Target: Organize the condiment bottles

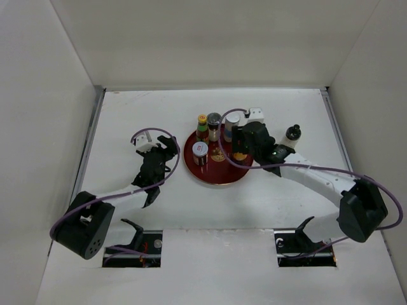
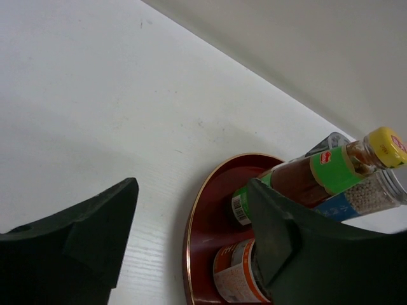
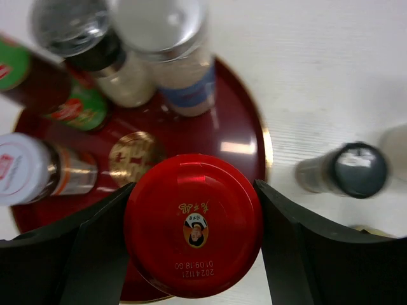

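Several condiment bottles stand on the round red tray [image 1: 219,175]: a yellow-capped, green-labelled bottle [image 1: 202,125], a dark-capped one [image 1: 213,122], a clear-capped one [image 1: 232,124] and a white-capped jar [image 1: 200,151]. My right gripper [image 1: 243,145] is shut on a red-lidded jar [image 3: 194,225] over the tray's right side [image 3: 251,136], with one finger [image 3: 95,248] against each side of the lid. I cannot tell whether the jar rests on the tray. A black-capped bottle [image 1: 292,134] stands on the table to the right. My left gripper [image 1: 166,149] is open and empty, just left of the tray [image 2: 210,197].
White walls close in the table on the left, back and right. In the left wrist view the yellow-capped bottle [image 2: 356,162] and an orange-labelled jar [image 2: 236,274] stand close beyond my right finger [image 2: 286,235]. The black-capped bottle [image 3: 353,171] stands well right of the tray rim.
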`<control>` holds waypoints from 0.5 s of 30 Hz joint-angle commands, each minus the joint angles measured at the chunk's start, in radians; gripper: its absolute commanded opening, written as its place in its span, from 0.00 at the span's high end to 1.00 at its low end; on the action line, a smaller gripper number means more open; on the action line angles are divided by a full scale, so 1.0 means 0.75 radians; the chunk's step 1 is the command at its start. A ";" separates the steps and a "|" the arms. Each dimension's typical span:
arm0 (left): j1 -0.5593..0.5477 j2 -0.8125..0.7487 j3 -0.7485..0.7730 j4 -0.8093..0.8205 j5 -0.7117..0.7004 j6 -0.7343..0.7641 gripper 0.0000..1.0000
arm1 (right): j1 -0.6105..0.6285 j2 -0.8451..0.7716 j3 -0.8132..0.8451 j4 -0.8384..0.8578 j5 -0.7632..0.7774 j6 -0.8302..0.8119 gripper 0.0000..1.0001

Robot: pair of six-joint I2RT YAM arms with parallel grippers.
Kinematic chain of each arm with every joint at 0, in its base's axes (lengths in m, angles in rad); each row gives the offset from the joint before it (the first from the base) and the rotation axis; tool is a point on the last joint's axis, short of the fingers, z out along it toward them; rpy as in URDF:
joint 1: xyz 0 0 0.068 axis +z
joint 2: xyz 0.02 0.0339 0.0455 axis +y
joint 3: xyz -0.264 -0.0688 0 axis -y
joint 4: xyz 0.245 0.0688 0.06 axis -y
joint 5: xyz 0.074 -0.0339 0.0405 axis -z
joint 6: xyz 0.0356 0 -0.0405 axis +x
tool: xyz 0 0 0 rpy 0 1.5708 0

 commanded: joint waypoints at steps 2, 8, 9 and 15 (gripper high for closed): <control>-0.023 -0.198 0.125 -0.193 -0.022 -0.055 0.26 | 0.097 0.086 0.139 0.274 -0.009 0.024 0.46; -0.060 -0.476 0.260 -0.539 -0.098 -0.088 0.00 | 0.138 0.262 0.242 0.347 0.054 -0.058 0.45; -0.068 -0.530 0.277 -0.582 -0.118 -0.092 0.00 | 0.142 0.287 0.254 0.357 0.062 -0.083 0.44; -0.118 -0.761 0.383 -0.756 -0.233 -0.090 0.00 | 0.152 0.383 0.295 0.417 0.083 -0.126 0.25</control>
